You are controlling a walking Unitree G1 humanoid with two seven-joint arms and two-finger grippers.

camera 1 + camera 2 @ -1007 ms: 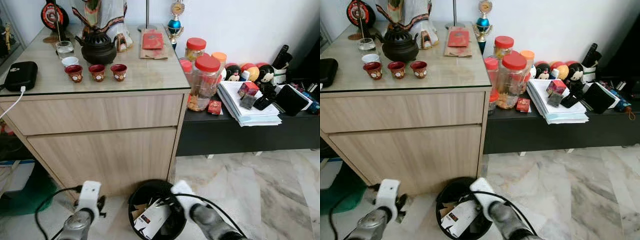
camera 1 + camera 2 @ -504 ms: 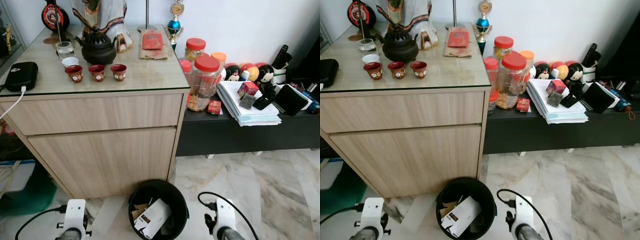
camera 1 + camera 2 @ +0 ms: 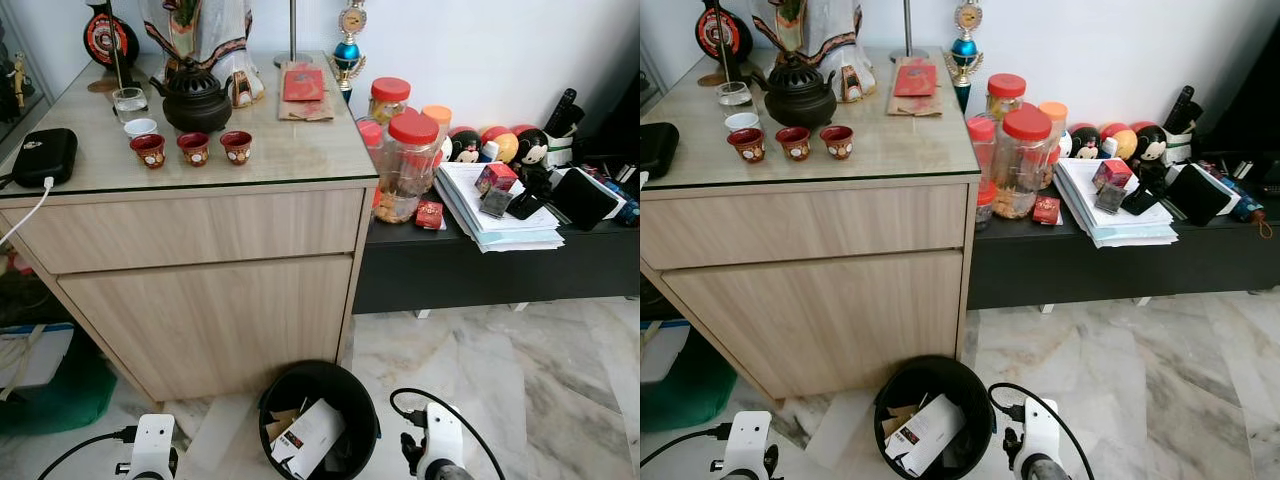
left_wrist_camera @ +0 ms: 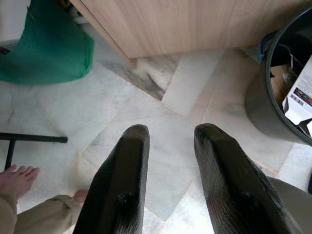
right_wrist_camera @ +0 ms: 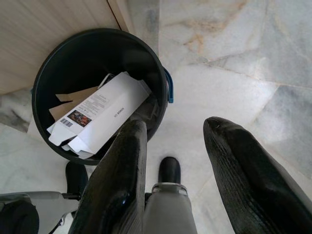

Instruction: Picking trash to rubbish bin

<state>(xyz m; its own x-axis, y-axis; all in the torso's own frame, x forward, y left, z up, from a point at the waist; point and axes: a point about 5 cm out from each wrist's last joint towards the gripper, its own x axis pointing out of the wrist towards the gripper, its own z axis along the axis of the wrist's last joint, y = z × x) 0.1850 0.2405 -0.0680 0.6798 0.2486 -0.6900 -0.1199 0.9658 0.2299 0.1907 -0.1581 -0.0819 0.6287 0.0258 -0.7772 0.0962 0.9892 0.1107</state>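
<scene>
A black round rubbish bin stands on the floor in front of the wooden cabinet. Inside it a white carton lies on brown cardboard scraps; the right wrist view also takes in the carton and the bin. My right gripper hangs open and empty just beside the bin, over the marble floor. On the bin's other side my left gripper is open too, holding nothing above the floor. Both white wrists sit low at the bottom of the eye views.
The cabinet carries a teapot and small cups. A low black shelf holds jars and papers. A green bag lies left of the cabinet. A person's bare foot is near my left gripper.
Both arms have drawn back from the bin toward the bottom edge. The right arm no longer reaches over the bin, and the white carton stays inside it.
</scene>
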